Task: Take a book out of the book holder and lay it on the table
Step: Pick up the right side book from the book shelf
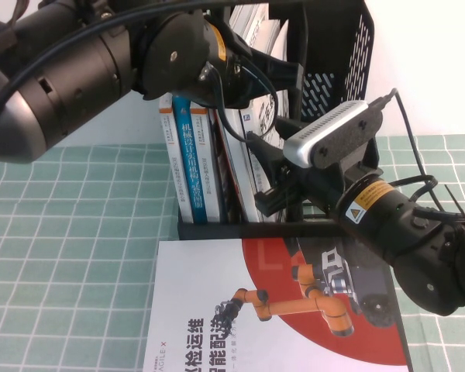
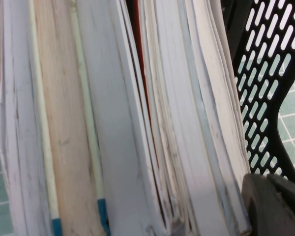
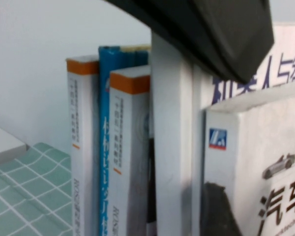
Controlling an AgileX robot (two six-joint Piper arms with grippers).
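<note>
Counting 1 holder (image 1: 337, 54), 2 claws (image 1: 270, 198) (image 1: 244, 66).

Matt black perforated plastic book holder (image 1: 349, 54), paper books, green cloth table (image 1: 62, 256).

Green gridded table with a rack and one flat book

The table (image 1: 70, 256), covered in green cloth with a white grid of squares, carries the black book holder (image 1: 349, 54) standing toward 12 o'clock in the high view; directly before it, toward 6 o'clock, a red-and-white book (image 1: 209, 310) picturing an orange robot arm lies flat, its far edge just beside the holder's base.
</note>
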